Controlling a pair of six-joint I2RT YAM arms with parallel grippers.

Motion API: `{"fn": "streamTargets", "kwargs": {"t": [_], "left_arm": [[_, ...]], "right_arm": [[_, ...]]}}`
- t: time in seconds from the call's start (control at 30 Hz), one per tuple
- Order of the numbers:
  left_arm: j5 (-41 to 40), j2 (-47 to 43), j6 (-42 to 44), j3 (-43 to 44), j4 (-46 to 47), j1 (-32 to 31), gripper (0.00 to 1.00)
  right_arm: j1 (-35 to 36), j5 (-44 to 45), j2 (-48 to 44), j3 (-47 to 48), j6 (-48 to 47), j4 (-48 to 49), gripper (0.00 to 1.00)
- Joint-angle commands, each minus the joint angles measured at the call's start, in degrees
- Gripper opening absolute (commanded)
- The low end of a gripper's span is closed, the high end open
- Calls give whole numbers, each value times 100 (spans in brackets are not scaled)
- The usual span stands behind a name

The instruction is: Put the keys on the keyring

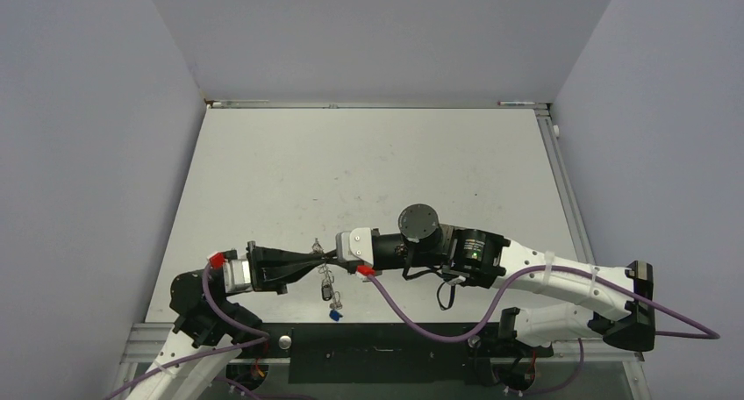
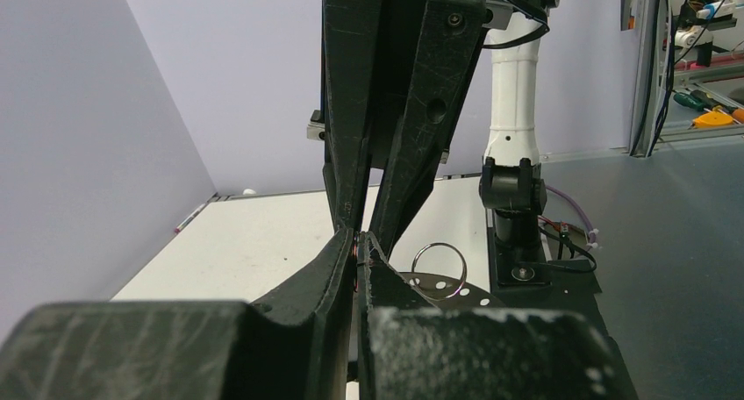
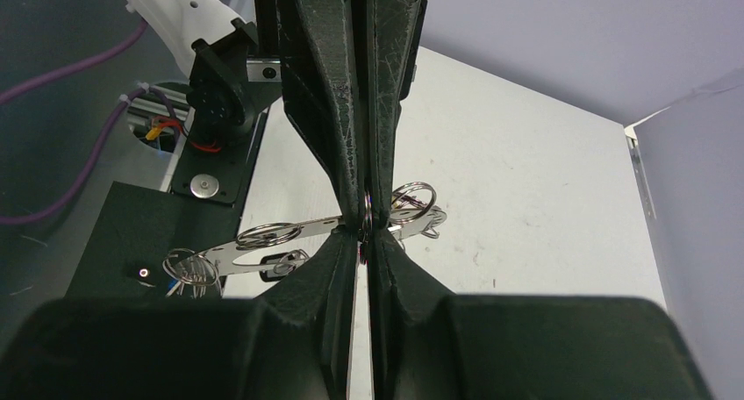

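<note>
so, keyring [image 3: 230, 254] betw l jaws & r jaws, both tight on it

Middle of keyring [image 3: 230, 258] hidden; keys [image 1: 330, 290] too small overhead.

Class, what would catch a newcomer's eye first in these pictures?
The left fingers and right fingers meet tip to tip near the front edge of the table, both pinching the keyring. Keys dangle beneath it, a blue tag lowest.
</note>
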Motion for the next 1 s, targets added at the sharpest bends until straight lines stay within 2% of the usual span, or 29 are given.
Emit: {"fn": "streamTargets", "kwargs": {"t": [0.0, 0.13, 0.17, 0.2, 0.27, 0.3, 0.37, 0.63, 0.73, 0.8, 0.9, 0.97], "left_arm": [[-122, -58, -19, 73, 399, 44, 0], [-127, -75, 48, 83, 311, 40, 0], [-137, -79, 90, 82, 256, 44, 3], [-150, -93, 140, 98, 181, 44, 12], [-167, -182, 266, 132, -2, 39, 37], [-189, -231, 297, 135, -43, 35, 45], [-283, -315, 365, 139, -124, 30, 51], [-520, -317, 786, 299, -800, 21, 54], [-755, -236, 984, 407, -1118, 21, 54], [-958, -265, 1100, 464, -1319, 20, 54], [-1181, -390, 1211, 460, -1457, 21, 54], [-1318, -461, 1216, 460, -1573, 21, 54]], "right_arm": [[-135, -194, -66, -115, 86, 713, 5], [-417, -380, -83, -104, 71, 610, 5], [-490, -408, -71, -39, 13, 440, 5], [-549, -394, -42, 67, -60, 220, 5], [-622, -176, 68, 323, -213, -392, 5], [-641, -24, 149, 486, -288, -687, 5], [-646, 274, 343, 860, -423, -1324, 5], [-662, 1682, 1279, 2263, -579, -2920, 5], [-563, 2225, 1775, 2979, -640, -3202, 5], [-469, 2284, 2015, 3374, -706, -3139, 5], [-482, 2073, 2086, 3401, -801, -2928, 5], [-557, 2245, 2209, 3341, -740, -3346, 5]]}}
